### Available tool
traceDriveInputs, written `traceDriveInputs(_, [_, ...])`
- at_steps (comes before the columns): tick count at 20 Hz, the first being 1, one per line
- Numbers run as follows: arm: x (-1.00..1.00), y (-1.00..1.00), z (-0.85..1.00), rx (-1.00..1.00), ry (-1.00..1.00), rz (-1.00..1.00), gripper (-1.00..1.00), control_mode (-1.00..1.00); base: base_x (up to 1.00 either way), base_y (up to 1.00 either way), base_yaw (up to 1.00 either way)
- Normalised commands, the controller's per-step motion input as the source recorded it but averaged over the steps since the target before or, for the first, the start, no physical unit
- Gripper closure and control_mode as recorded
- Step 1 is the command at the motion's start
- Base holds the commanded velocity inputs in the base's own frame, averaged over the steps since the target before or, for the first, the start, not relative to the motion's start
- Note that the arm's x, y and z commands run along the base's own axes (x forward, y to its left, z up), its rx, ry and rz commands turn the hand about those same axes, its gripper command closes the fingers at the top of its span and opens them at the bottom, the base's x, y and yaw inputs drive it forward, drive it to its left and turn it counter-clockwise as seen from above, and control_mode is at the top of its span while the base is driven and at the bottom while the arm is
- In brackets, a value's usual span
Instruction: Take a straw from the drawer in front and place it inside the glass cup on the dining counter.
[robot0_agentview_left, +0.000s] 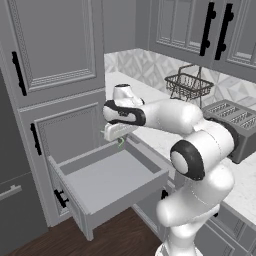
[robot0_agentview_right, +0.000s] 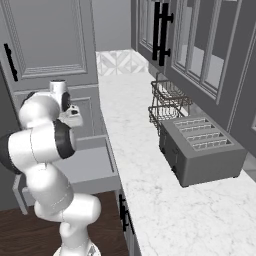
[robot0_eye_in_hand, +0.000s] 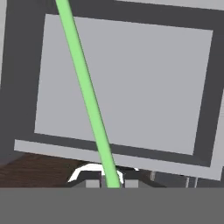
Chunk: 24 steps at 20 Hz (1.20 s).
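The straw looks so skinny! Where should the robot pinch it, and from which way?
Pinch the straw across its thin shaft near one end, coming from above the open drawer. The gripper already holds it so, shut on its end, above the drawer.

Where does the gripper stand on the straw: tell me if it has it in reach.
Yes, it looks so: the gripper is shut on the straw, held above the open drawer, with nothing in the way.

- Grey panelled cabinets (robot0_agentview_left: 52, 45) with black handles line the walls.
- White marble bench (robot0_agentview_right: 150, 165) carries a grey toaster (robot0_agentview_right: 200, 147) and wire basket (robot0_agentview_left: 189, 85).
- Dark wood floor (robot0_agentview_left: 125, 240) below.
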Motion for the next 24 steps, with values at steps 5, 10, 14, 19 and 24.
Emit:
traceDriveInputs(5, [-0.53, -0.19, 1.00, 0.00, 0.11, -0.14, 1.00, -1.00, 0.00, 0.00, 0.00])
traceDriveInputs(10, [-0.46, -0.20, 1.00, -0.04, 0.05, -0.13, 1.00, -1.00, 0.00, 0.00, 0.00])
traceDriveInputs(14, [-0.49, -0.33, 1.00, -0.14, 0.00, -0.09, 1.00, -1.00, 0.00, 0.00, 0.00])
traceDriveInputs(19, [-0.88, -0.31, 0.60, -0.14, -0.03, -0.03, 1.00, -1.00, 0.00, 0.00, 0.00])
traceDriveInputs(24, [-0.81, -0.19, 0.12, -0.07, -0.13, 0.01, 1.00, -1.00, 0.00, 0.00, 0.00])
